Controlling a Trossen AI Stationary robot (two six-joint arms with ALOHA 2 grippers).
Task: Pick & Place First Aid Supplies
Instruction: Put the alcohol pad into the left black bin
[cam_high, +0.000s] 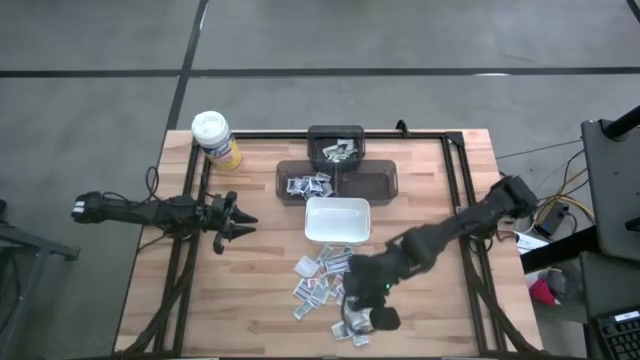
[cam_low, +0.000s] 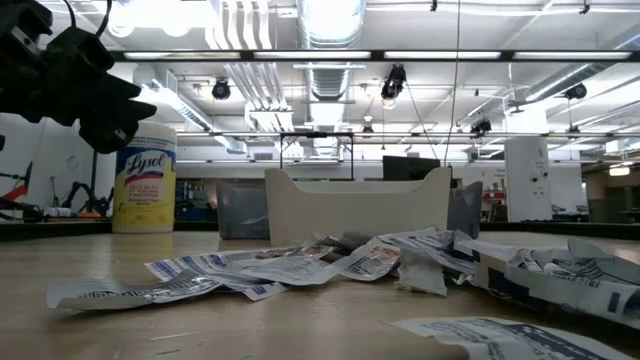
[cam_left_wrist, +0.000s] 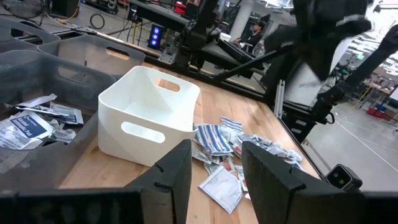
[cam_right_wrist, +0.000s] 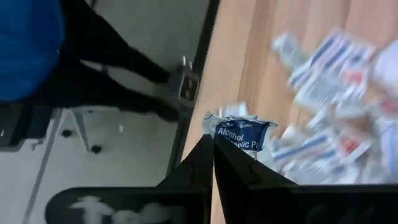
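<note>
- Your right pincer (cam_high: 352, 322) was down over the near edge of the desk (cam_high: 250, 300), at the near end of the scattered packets (cam_high: 322, 280).
- Its fingers (cam_right_wrist: 205, 163) were pressed fully together, pinching the edge of one packet (cam_right_wrist: 239, 134) with blue print reading "Alcohol".
- That pinched packet sat at the fingertips, with the blurred pile beyond it on the wood.
- Your left pincer (cam_high: 240, 222) waited over the left half of the desk, pointing toward the dish (cam_high: 338, 221) and well apart from it.
- Its fingers (cam_left_wrist: 177, 171) stood partly open with nothing between them.
- The rest of the packets lay loose on the desk just on the near side of the white dish, some overlapping.
- In the left wrist view the nearest ones almost touched the dish's wall.
- More packets lay in two of the dark bins (cam_high: 336, 166) beyond the dish: one lot in the left bin (cam_high: 306, 184), one in the far bin (cam_high: 338, 150).
- The yellow canister (cam_high: 215, 138) stood upright at the far left corner.
- In the low view the packets sprawled in front of the dish, crumpled and flat on the wood.
</note>
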